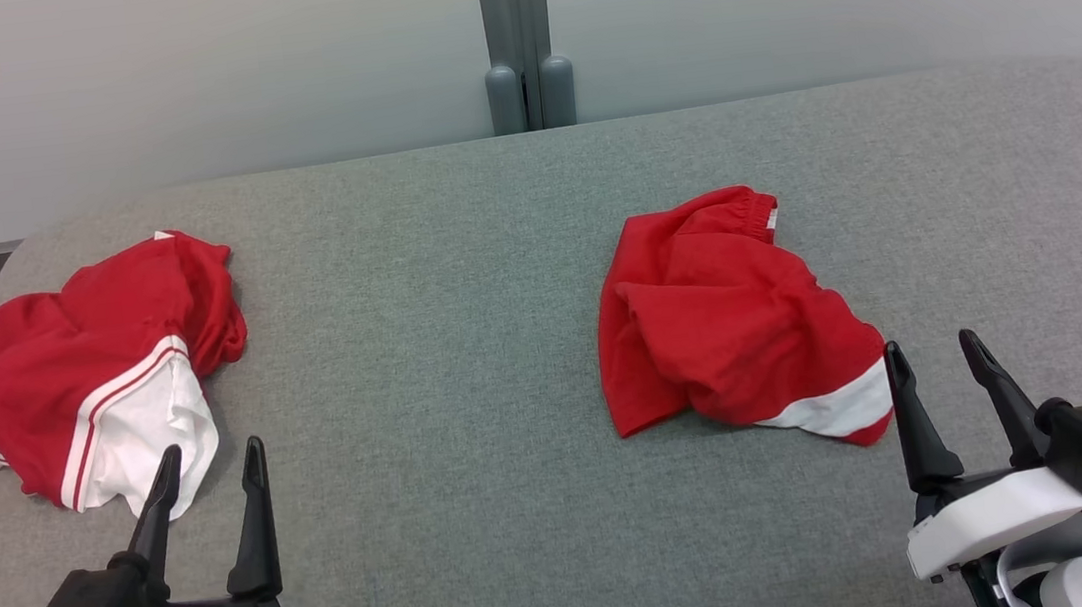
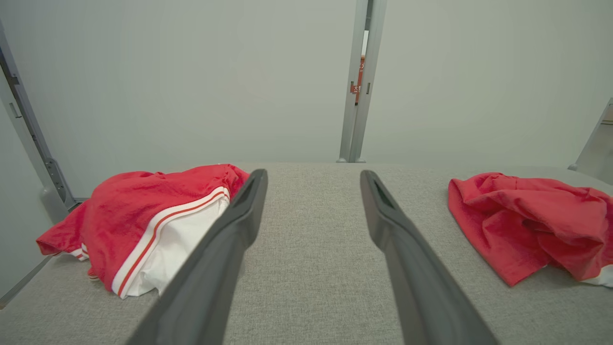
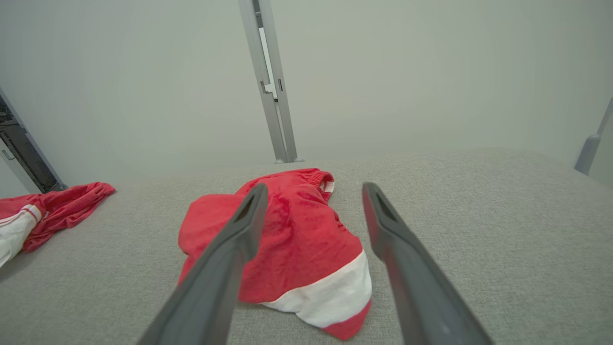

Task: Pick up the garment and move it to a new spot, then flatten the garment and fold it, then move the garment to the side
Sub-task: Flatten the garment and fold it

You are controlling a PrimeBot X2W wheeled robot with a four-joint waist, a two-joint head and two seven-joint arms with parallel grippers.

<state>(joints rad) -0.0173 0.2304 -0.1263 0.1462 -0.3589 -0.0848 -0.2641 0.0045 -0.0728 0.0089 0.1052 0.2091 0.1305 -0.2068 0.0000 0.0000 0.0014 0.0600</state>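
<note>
On table (image 1: 449,384), right of its centre, right garment (image 1: 723,314) lies crumpled: red, white band at its near hem, elastic waist toward the table's far edge. Left garment (image 1: 76,372), red and white, is bunched at the table's left edge. Left gripper (image 1: 211,449) hangs over the table's near left, fingers spread wide, empty, just beside the left garment. Right gripper (image 1: 929,343) hangs over the table's near right, wide apart, empty, by the white band.

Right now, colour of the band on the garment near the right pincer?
White band on red garment; right wrist view shows it best.
</note>
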